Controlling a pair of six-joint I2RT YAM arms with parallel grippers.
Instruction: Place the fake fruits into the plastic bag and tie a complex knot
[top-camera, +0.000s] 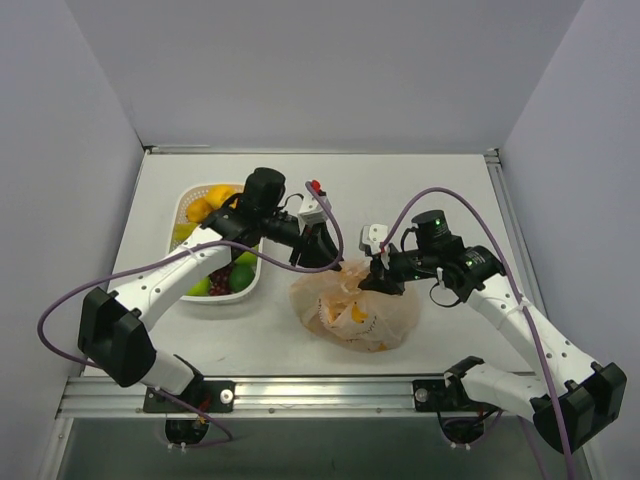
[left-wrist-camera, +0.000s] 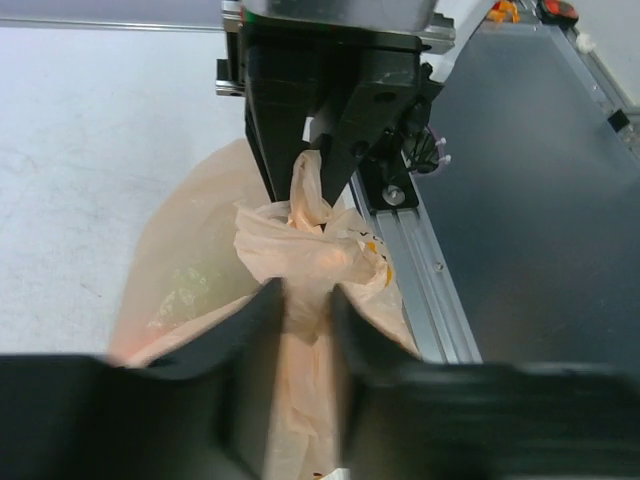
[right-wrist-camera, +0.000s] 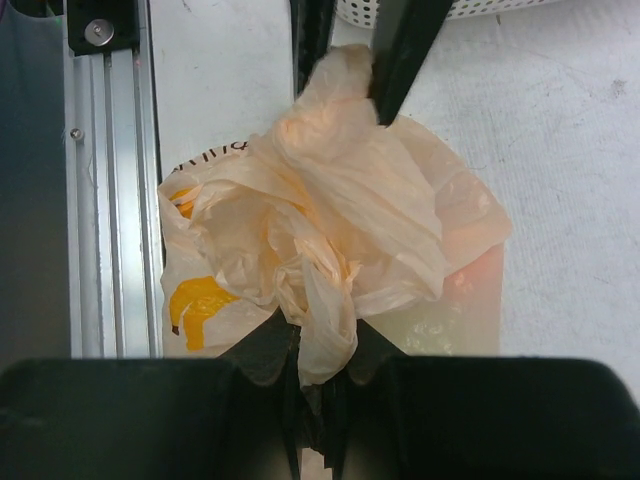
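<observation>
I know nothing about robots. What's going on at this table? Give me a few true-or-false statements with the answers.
1. Both hands are pinching the plastic bag. True: the left hand and the right hand are each shut on a bunched piece of it.
2. The white basket is empty. False: fake fruits, yellow and green among them, lie in it.
3. In the top view, the bag sits to the right of the basket. True.
4. The left hand is holding a fruit. False: it grips only bag plastic.
</observation>
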